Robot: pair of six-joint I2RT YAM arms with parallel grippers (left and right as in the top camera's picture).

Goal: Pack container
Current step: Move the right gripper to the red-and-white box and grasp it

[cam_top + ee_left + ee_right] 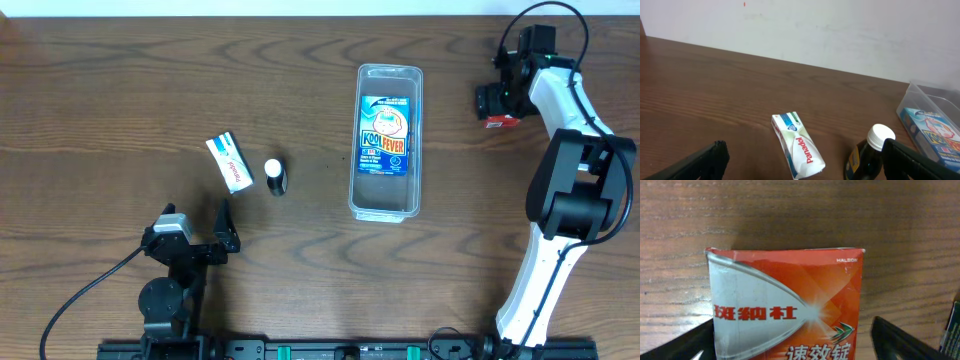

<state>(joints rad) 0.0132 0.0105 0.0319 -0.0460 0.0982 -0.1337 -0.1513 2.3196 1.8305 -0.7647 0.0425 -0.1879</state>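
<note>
The container (390,70) is a long clear bin at centre right; a blue KoolFever packet (386,135) lies inside it. It also shows at the right edge of the left wrist view (920,92). My right gripper (500,105) is open at the far right, its fingers (790,347) on either side of a red and silver medicine box (790,290) lying on the table. My left gripper (195,232) is open and empty near the front left. Its fingers (805,162) are short of a white Panadol box (797,145) and a dark bottle with a white cap (867,155).
The Panadol box (229,161) and the bottle (275,176) lie side by side left of the container. The red box (503,122) sits right of the container's far end. The table is dark wood.
</note>
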